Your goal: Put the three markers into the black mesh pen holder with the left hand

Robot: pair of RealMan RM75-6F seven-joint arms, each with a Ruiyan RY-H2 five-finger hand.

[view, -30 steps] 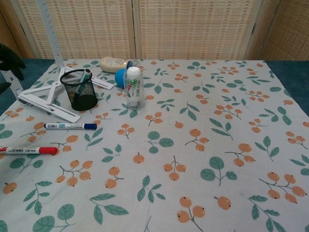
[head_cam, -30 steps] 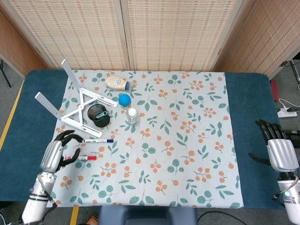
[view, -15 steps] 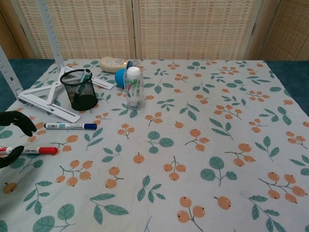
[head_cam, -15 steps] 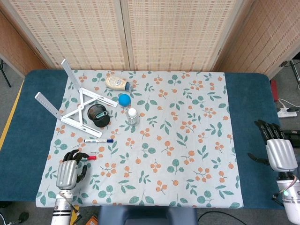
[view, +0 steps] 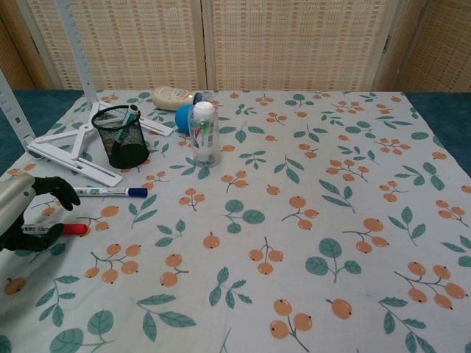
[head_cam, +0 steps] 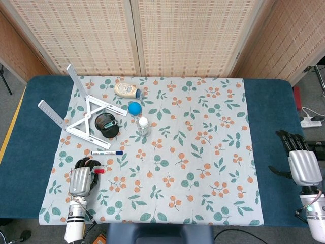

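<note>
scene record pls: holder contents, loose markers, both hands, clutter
holder: black mesh pen holder, upright by the white folding stand, one teal-capped marker inside
loose markers: blue-capped marker lying on the floral cloth; red-capped marker nearer the front edge
left hand: left hand over the red-capped marker, fingers around its barrel; lifted or not, cannot tell
right hand: right hand at the table's far right, holding nothing, fingers apart
clutter: clear bottle with white cap, blue ball, beige squeeze bottle lying down
</note>
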